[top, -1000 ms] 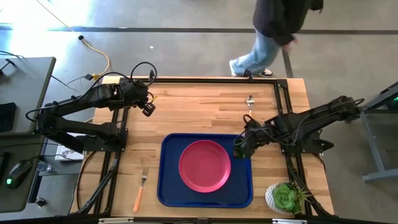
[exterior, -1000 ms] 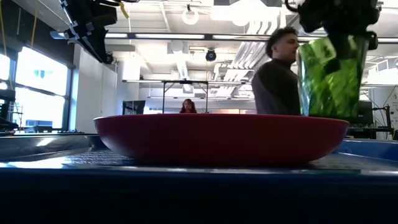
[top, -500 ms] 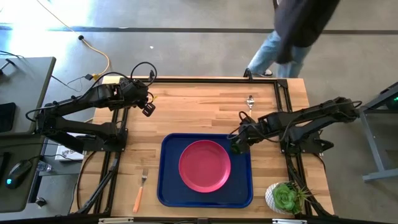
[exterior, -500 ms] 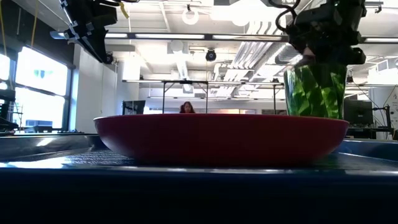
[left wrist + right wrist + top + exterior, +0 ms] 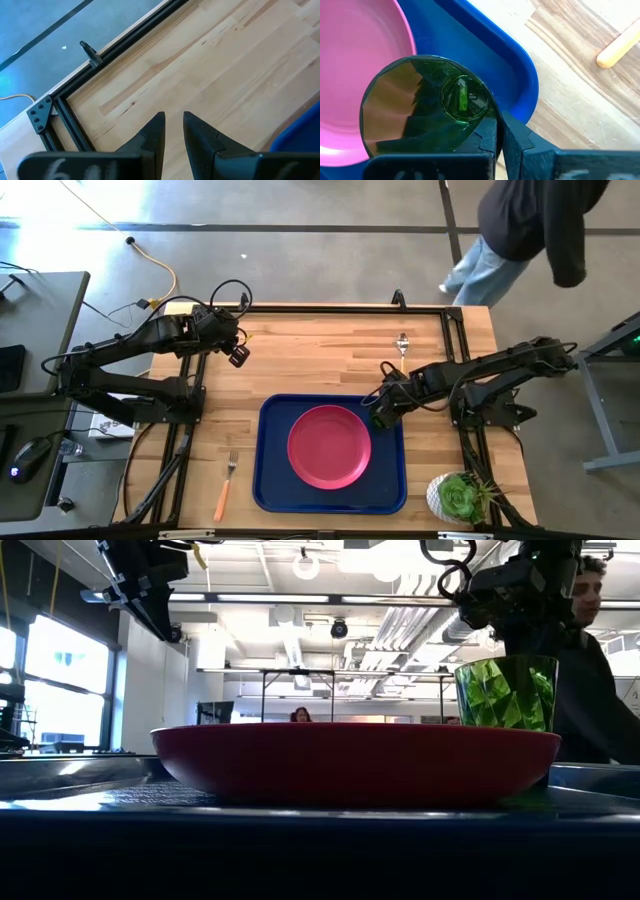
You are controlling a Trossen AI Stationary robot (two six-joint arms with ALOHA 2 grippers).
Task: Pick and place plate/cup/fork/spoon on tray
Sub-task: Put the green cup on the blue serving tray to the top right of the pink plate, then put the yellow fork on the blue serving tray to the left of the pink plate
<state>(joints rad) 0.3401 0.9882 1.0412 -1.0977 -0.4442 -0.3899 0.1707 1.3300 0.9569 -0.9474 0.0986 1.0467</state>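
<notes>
The pink-red plate (image 5: 329, 446) lies in the dark blue tray (image 5: 270, 480). My right gripper (image 5: 380, 412) is shut on the green cup (image 5: 427, 107), which stands upright over the tray's far right corner, beside the plate (image 5: 360, 50). In the low view the plate (image 5: 355, 760) hides the foot of the cup (image 5: 505, 693). The fork (image 5: 226, 485) lies on the table left of the tray. The spoon (image 5: 402, 345) lies on the table beyond the tray. My left gripper (image 5: 237, 355) hangs open by a narrow gap over the table's far left. My right gripper pinches the cup's wall at the rim (image 5: 492, 116), on the side toward the table's right edge, one finger inside the cup and one outside. The fingers come from above, slanting in from the right. The cup is upright; I cannot tell whether its foot rests on the tray.
A white pot with a green succulent (image 5: 458, 498) stands at the table's near right corner. A black frame (image 5: 440, 310) runs along the table's edges. A person (image 5: 530, 230) walks on the floor past the far right corner.
My right gripper has gone down and a little toward the table's left with the cup, which has sunk, still upright, from above the plate's rim to beside the plate. The person behind the table has walked to the right.
</notes>
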